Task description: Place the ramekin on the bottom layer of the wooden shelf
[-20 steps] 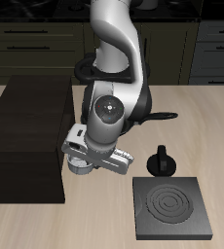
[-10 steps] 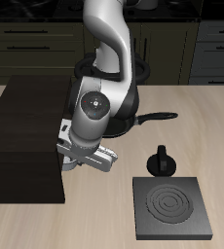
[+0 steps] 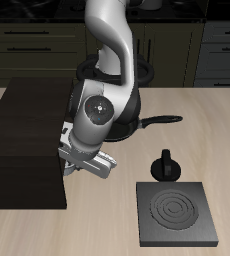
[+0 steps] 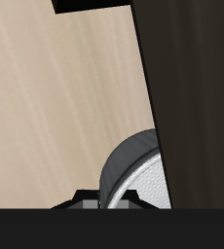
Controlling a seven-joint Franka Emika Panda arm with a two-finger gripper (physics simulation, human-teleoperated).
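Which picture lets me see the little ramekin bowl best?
The wrist view. There the ramekin shows its ribbed grey side and pale inside, right up against the dark wooden shelf, though only part of it fits in the picture. In the exterior view the robot's arm and tool cover it, so you cannot really pick it out.

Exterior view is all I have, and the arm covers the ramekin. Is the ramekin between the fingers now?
Observer: Yes. In the wrist view the fingers show at the near left part of the rim of the ramekin.
Operator: Is it inside the wooden shelf already?
Observer: Only partly, it seems. One side overlaps the dark edge of the wooden shelf, and the other side is over the bare table.
Operator: Does it rest on anything?
Observer: I cannot tell, because its underside is hidden.
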